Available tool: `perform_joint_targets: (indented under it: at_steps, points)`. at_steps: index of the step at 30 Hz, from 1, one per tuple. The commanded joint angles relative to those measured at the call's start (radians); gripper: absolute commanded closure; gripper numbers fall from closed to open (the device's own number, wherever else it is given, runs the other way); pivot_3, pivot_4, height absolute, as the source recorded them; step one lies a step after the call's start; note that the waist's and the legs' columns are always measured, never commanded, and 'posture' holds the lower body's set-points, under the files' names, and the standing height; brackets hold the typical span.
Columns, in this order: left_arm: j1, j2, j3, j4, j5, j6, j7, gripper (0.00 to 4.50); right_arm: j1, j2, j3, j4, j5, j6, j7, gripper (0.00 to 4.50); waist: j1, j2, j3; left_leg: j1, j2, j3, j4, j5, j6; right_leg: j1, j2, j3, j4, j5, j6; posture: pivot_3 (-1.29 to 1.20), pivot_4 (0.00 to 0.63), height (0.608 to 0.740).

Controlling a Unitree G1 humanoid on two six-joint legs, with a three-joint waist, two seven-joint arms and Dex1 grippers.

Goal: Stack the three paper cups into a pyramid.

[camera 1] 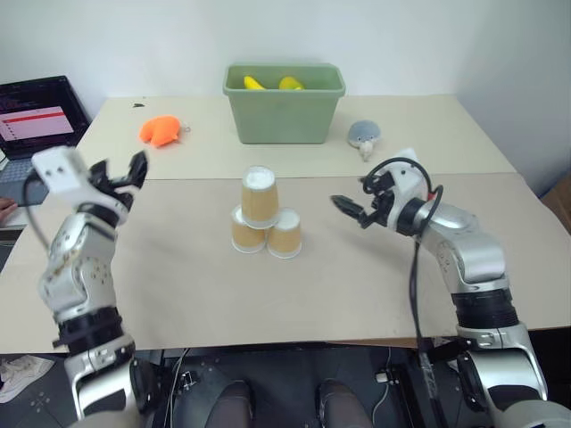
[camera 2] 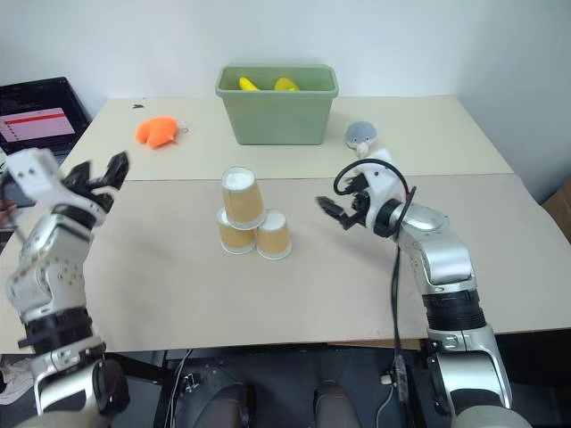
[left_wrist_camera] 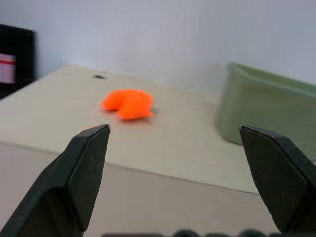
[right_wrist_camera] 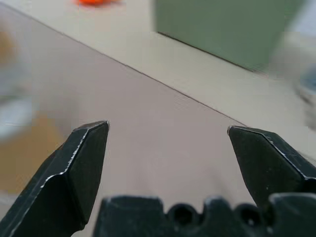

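The pyramid [camera 1: 264,216] sits mid-frame in the head views, on the front part of the table [camera 1: 178,294]: two paper cups as base, left base cup [camera 1: 247,231] and right base cup [camera 1: 285,234] touching side by side, all mouth-down w/ white bases up. The top cup [camera 1: 260,196] rests on both but is tilted and sits more over the left one than centred, so the stack looks done but not neat.

Both pincers are wide open and empty. Right gripper [camera 1: 354,203] hangs just right of centre, near the stack, fingers pointing left toward it at abt cup height. Left gripper [camera 1: 122,175] is far over at mid-left, well apart from the cups, pointing up-frame toward the orange toy [left_wrist_camera: 127,103].

Key relation: cups lie left of the right gripper, their long axes roughly upright, top one leaning. The right arm is the nearer, so any straightening nudge would likely fall to it; judged risk is knocking the top cup off, since it's poorly seated.

Room: bare tabletop all round the stack, esp. lower half of frame. Green bin [camera 1: 285,104] stands up-frame of the cups w/ a clear gap; grey toy [camera 1: 363,135] upper right, laptop [camera 1: 36,116] upper left off the table edge. Front edge is not close to the cups.
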Motion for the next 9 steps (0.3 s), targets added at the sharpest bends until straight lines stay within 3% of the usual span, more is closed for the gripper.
perform_joint_targets:
  at_steps: [1, 9]
  points:
    - [0.071, -0.030, 0.002, -0.065, 0.046, -0.091, 0.089, 0.05, 0.014, 0.052, -0.036, 0.024, -0.056, -0.018, -0.140, 0.00, 0.003, 0.000, 0.000, 0.000, 0.000, 0.000, 0.000, 0.000, 0.000, 0.000, 0.000, 0.000, 0.000, 0.000, 0.000, 0.00, 0.150, 0.732]
    - [0.157, -0.058, -0.010, 0.005, 0.055, -0.190, 0.122, 0.05, 0.067, 0.152, -0.054, 0.084, -0.110, -0.065, -0.293, 0.00, 0.006, -0.001, -0.001, 0.001, 0.000, 0.001, 0.000, 0.000, 0.000, 0.001, 0.000, 0.000, 0.000, 0.000, 0.000, 0.00, 0.150, 0.732]
